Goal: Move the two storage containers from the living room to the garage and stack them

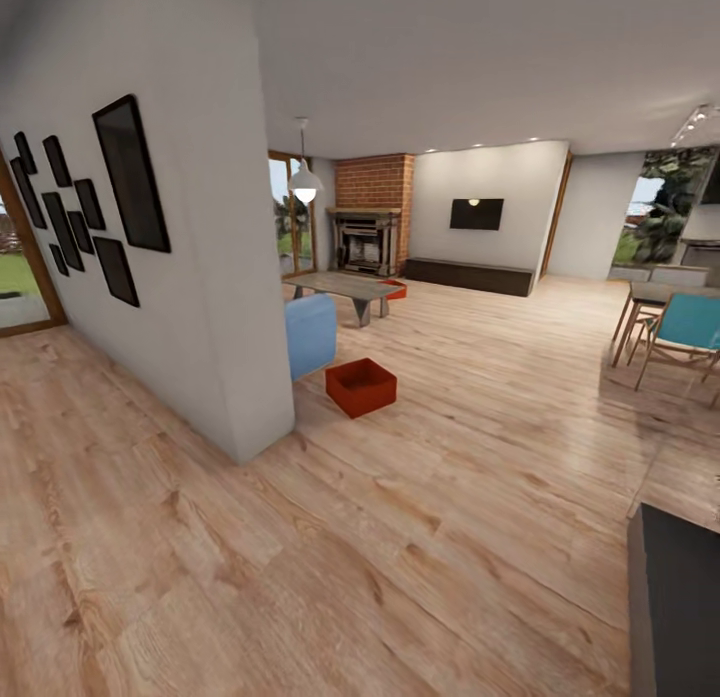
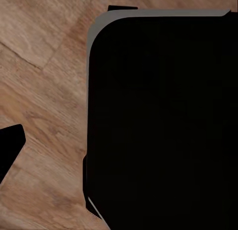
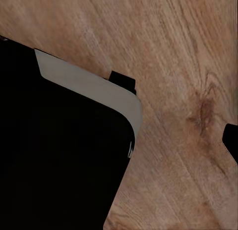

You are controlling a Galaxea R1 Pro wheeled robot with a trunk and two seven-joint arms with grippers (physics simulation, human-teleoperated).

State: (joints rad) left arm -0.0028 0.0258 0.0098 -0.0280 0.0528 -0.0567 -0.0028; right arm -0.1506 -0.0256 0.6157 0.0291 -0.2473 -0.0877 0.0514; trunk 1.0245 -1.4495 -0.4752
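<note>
Approach phase, judged from the scene: the robot stands on the light wood-plank floor [image 1: 420,537] of the living room, well apart from both storage containers, with nothing in hand.

Nearer container [image 1: 360,387]: an orange-red open bin, upright on the planks, just beside the blue sofa end [image 1: 311,334] and near the corner of the white partition wall [image 1: 215,307]. Farther container [image 1: 396,290]: partly hidden behind the grey low table [image 1: 345,287], in front of the brick fireplace [image 1: 370,227].

Both wrist views look down at plank flooring beside a large black body with a grey rim [image 2: 158,121] [image 3: 59,150], apparently part of the robot. State of the jaws cannot be told on either arm.

Recommendations for this step:
- Drive toward the nearer bin first; the way across the planks looks open.
- Keep clear of the partition corner and the sofa when closing in.
- Stop square to a long wall of the bin, so that a thin wall can be gripped without tipping it.
- Leave the farther bin until last; the table crowds it.
</note>
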